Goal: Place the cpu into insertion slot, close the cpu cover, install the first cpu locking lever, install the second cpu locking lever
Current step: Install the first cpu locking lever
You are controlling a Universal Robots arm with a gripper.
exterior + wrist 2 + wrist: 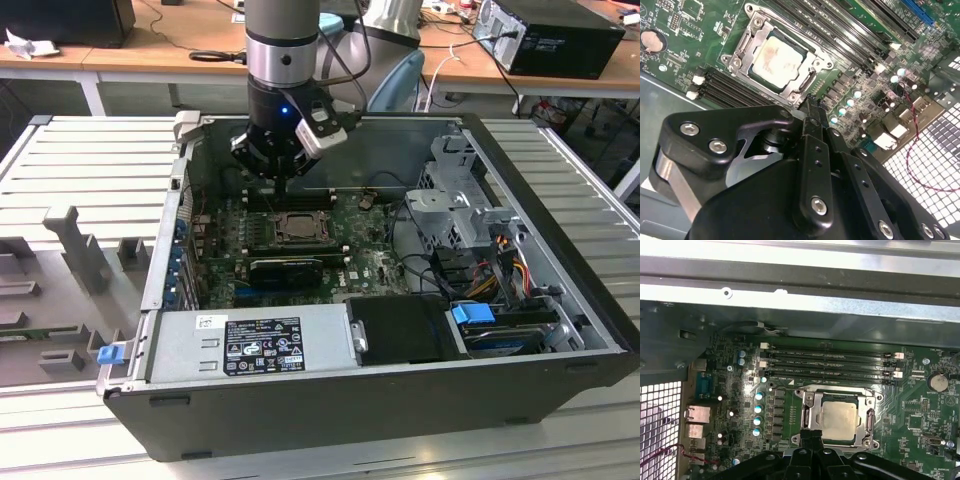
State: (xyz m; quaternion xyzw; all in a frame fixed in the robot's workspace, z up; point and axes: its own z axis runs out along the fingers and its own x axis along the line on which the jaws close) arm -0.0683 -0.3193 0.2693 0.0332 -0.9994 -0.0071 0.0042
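The fingers of my gripper are pressed together with nothing between them. Their tips stand just beside the rim of the insertion slot. The cpu lies flat inside that slot, and the cpu cover lies down around it. The green motherboard surrounds the slot, inside the open computer case.

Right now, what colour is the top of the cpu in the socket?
Pale silvery-beige with brownish smudges; the cpu shows best in the second wrist view.
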